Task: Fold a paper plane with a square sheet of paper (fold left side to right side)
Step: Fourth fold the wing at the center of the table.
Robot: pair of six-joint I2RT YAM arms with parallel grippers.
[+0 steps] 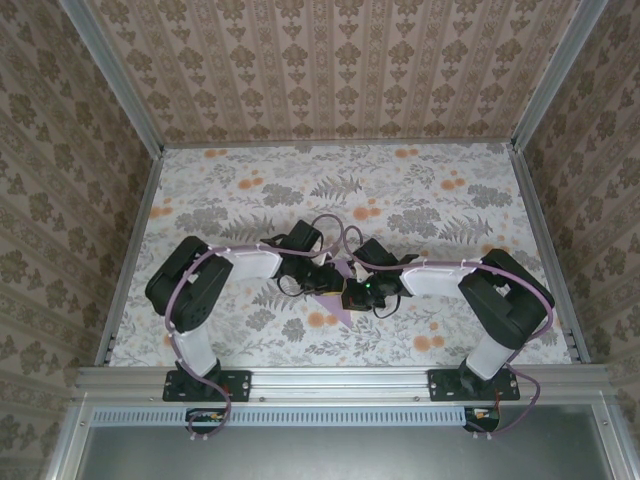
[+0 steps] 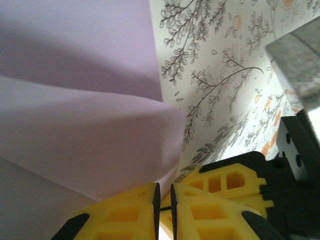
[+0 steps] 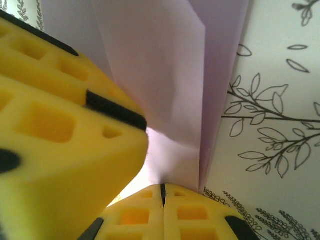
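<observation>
The paper plane (image 1: 338, 308) is pale lilac paper lying at the table's middle, its point toward the near edge, mostly covered by both grippers. My left gripper (image 1: 325, 283) and right gripper (image 1: 352, 292) meet over it. In the left wrist view a curled lilac flap (image 2: 90, 125) runs down into the narrow slit of my left gripper (image 2: 164, 186), which is closing on it. The right gripper's yellow finger (image 2: 225, 182) sits just beside. In the right wrist view the folded paper (image 3: 165, 75) puckers into my right gripper (image 3: 162, 186), which is pressed shut on its edge. The left gripper's finger (image 3: 55, 125) crowds in from the left.
The table (image 1: 420, 190) has a floral cloth with orange flowers and grey ferns. Patterned walls stand on three sides behind aluminium rails (image 1: 130, 240). A metal rail (image 1: 340, 378) runs along the near edge by the arm bases.
</observation>
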